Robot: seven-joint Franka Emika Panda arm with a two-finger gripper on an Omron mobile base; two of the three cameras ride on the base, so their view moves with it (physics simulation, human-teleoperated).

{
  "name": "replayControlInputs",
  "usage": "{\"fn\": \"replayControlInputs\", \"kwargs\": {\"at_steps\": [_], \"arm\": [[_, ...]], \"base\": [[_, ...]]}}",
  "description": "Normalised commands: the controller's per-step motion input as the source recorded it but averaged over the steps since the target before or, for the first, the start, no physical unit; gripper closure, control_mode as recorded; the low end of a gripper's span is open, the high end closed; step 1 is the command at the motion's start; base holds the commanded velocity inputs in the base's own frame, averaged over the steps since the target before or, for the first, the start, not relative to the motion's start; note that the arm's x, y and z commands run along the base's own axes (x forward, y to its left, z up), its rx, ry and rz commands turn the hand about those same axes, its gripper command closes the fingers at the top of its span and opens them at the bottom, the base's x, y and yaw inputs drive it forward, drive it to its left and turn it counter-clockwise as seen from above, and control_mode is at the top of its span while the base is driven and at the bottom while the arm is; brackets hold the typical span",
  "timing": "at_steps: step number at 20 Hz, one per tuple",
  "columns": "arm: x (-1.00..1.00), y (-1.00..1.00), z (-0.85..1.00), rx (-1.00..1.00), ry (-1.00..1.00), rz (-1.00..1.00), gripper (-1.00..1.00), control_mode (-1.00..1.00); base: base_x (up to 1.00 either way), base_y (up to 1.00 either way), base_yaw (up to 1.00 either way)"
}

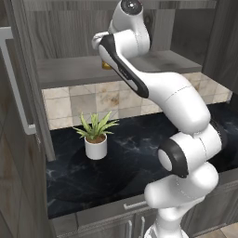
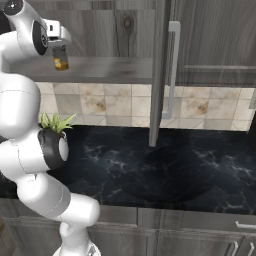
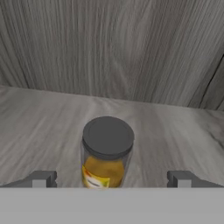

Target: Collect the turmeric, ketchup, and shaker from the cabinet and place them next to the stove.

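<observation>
Gripper (image 3: pixel 109 179) stood wide open just short of the turmeric (image 3: pixel 106 153) on the cabinet (image 3: pixel 52 122) shelf, untouched. Closing squarely below its lid would likely grip best.

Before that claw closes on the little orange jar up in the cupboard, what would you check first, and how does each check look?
1. Gripper open wide: ok.
2. Turmeric lies between the two fingertips: not yet, still ahead of them.
3. Jar standing upright on the cabinet shelf, lid on: ok.
4. Fingers far enough along the jar for a firm hold: cannot tell.
5. Cabinet door swung open, out of the arm's way: ok.
6. Potted plant on the counter below, away from the jar: ok.
</observation>
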Motion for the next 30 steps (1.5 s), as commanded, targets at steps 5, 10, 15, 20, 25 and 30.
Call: {"fn": "replayControlInputs", "kwargs": {"at_steps": [5,10,15,20,25,30], "arm": [[0.12,0.07,0.00,0.00,0.02,0.00,-1.00,-1.00],[0.07,0.14,-0.05,0.01,0.03,0.00,-1.00,-1.00],[0.07,0.06,-0.02,0.02,0.03,0.00,-1.00,-1.00],[0.00,0.00,0.00,0.01,0.00,0.00,-1.00,-1.00],[0.00,0.00,0.00,0.00,0.00,0.00,-1.00,-1.00],[0.03,0.00,-0.05,0.00,0.00,0.00,-1.00,-1.00]], "base": [[0.00,0.00,0.00],[0.00,0.00,0.00],[0.00,0.00,0.00],[0.00,0.00,0.00],[0.00,0.00,0.00],[0.00,0.00,0.00]]}}
